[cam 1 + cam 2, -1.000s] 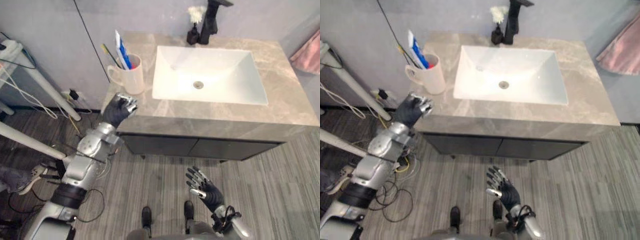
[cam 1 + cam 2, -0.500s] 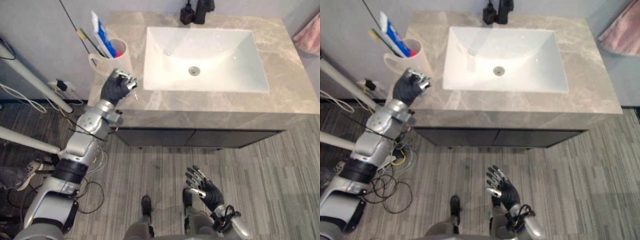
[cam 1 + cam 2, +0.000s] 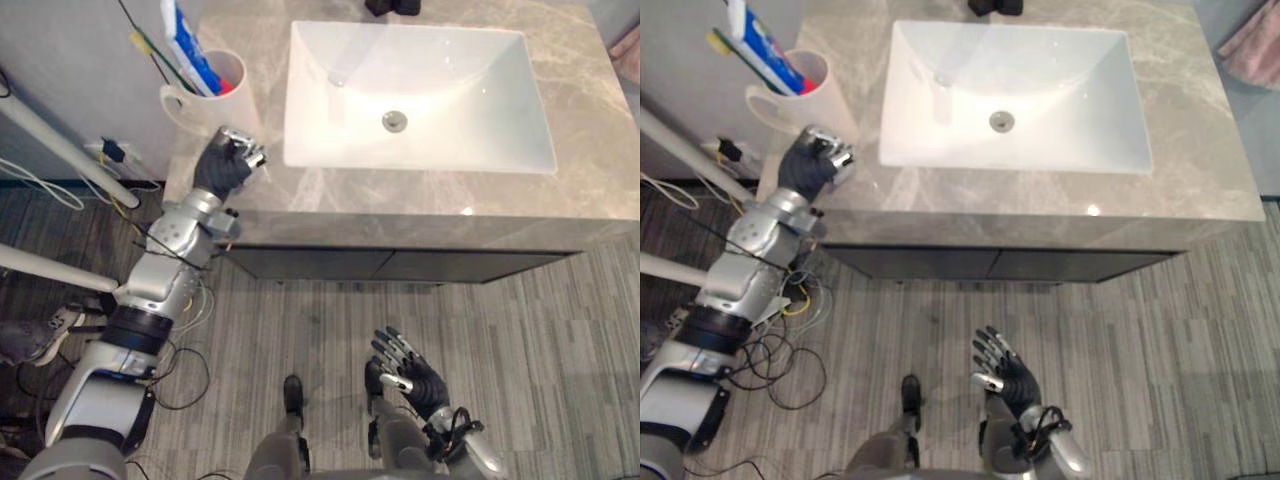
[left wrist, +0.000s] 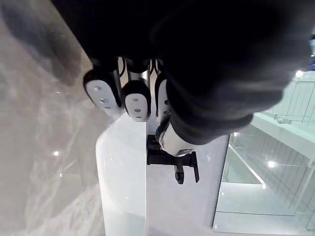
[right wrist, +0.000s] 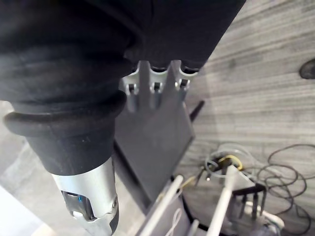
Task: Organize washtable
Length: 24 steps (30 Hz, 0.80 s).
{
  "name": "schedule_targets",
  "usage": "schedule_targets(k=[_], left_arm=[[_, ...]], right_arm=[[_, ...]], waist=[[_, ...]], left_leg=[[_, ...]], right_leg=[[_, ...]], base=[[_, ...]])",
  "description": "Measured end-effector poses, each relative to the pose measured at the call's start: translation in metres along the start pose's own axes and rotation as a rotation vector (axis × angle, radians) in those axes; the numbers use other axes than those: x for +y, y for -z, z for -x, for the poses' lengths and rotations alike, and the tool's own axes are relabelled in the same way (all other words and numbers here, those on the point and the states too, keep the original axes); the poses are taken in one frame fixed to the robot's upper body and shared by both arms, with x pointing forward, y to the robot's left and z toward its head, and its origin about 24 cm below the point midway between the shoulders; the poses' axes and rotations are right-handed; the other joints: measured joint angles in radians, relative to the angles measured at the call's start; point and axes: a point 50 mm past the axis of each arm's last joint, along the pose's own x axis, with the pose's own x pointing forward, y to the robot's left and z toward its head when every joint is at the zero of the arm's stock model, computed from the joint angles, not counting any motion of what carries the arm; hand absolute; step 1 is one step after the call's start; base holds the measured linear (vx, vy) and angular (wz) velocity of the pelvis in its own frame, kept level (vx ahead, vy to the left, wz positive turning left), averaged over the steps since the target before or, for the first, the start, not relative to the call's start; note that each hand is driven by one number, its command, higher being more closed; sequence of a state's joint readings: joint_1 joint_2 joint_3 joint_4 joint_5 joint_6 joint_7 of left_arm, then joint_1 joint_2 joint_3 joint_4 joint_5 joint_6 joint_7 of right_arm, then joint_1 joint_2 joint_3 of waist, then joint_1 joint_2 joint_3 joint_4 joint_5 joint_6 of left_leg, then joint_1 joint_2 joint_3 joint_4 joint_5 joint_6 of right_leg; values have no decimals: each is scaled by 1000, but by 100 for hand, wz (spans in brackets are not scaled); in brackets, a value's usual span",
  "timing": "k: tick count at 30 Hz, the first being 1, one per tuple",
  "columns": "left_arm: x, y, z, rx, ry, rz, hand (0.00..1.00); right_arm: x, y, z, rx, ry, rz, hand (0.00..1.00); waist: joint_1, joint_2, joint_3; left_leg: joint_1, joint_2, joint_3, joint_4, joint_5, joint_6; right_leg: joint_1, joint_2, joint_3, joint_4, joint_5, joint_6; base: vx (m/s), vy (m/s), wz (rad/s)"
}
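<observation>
A cream mug point(image 3: 205, 86) with a toothbrush and a blue-and-white toothpaste tube point(image 3: 186, 44) stands at the left end of the marble washtable point(image 3: 420, 192). My left hand point(image 3: 228, 166) hovers over the counter's front left corner, just in front of the mug and apart from it, with its fingers curled on nothing. In the left wrist view its fingertips point(image 4: 136, 101) point along the counter toward the white basin point(image 4: 123, 191) and the black tap point(image 4: 173, 158). My right hand point(image 3: 412, 374) hangs low over the floor in front of the cabinet, fingers spread.
The white basin point(image 3: 415, 92) takes up the middle of the counter. The black tap and a dark bottle point(image 3: 992, 6) stand at its back edge. A pink towel point(image 3: 1251, 44) hangs at the far right. White slanted poles point(image 3: 62, 140) stand left of the cabinet.
The whole picture has shifted as the camera moved closer over the washtable. My left hand stays at the front left corner by the mug, fingers still curled. The right hand is unchanged.
</observation>
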<state>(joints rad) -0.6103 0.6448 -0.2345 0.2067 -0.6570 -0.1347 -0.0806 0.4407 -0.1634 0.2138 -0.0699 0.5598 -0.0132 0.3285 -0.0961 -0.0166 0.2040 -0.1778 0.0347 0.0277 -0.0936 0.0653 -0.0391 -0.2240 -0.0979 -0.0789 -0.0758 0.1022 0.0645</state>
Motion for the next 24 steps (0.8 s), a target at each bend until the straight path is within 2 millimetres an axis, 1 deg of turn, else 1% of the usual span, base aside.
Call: schedule_targets(k=[6,14,20,24], left_arm=[[2,-3,0,-15,-7,-1,100],[11,-8,1,-32,-39,-4,100],[13,-12,1,-60,-50,-7,100],[16,-15,-3,-70,-73,-11,100]], right_arm=[[0,0,0,0,1,0,0],[0,0,0,2,1,0,0],[0,1,0,5,0,-2,0],[2,2,0,9,-7,-4,0]], waist=[[2,-8,20],[3,-9,29],[4,-14,41],[7,-15,41]], left_leg=[[-6,0,0,0,0,0],[-9,0,-2,0,0,0],[-11,0,-3,0,0,0],[-17,0,-5,0,0,0]], right_leg=[[-4,0,0,0,0,0],[-7,0,-1,0,0,0],[-8,0,-1,0,0,0],[-13,0,-3,0,0,0]], base=[[0,0,0],[0,0,0],[0,0,0],[0,0,0]])
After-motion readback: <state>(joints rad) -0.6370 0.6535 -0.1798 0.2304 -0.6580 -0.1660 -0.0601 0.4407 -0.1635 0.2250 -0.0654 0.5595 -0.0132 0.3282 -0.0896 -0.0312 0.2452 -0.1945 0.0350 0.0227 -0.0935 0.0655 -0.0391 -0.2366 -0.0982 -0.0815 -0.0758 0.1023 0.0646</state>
